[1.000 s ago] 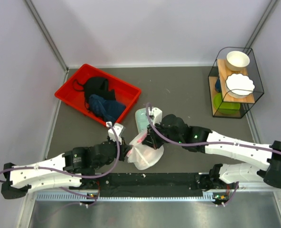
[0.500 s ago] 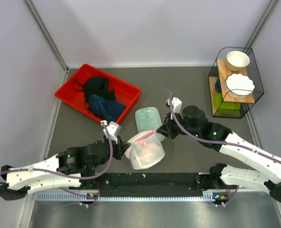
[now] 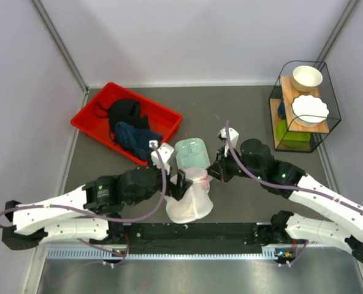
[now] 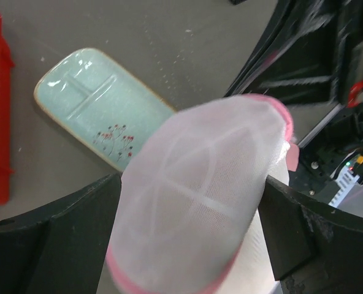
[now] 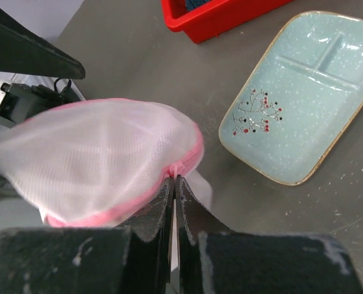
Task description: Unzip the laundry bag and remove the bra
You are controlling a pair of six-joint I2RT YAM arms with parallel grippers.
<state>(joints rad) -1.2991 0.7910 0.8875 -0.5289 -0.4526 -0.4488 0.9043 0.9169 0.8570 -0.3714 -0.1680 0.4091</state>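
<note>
Laundry bag [image 3: 191, 201], white mesh with pink trim, sits near the front edge of the gray desk [image 3: 249, 119], the left hand [image 3: 180, 184] clasping its sides and the right hand [image 5: 174, 184] clenched on its pink zipper edge. The bra cannot be made out through the mesh. One mint tray [image 3: 191, 153] lies just behind the bag. One red bin [image 3: 86, 122] farther left holds a black garment [image 3: 124, 112] and a dark blue cloth [image 3: 137, 139]. One wire shelf [image 3: 284, 86] at the right carries a round white bowl [image 3: 307, 78] and a scalloped white bowl [image 3: 309, 110]; its lower items are unclear. Pale walls close in three sides.
</note>
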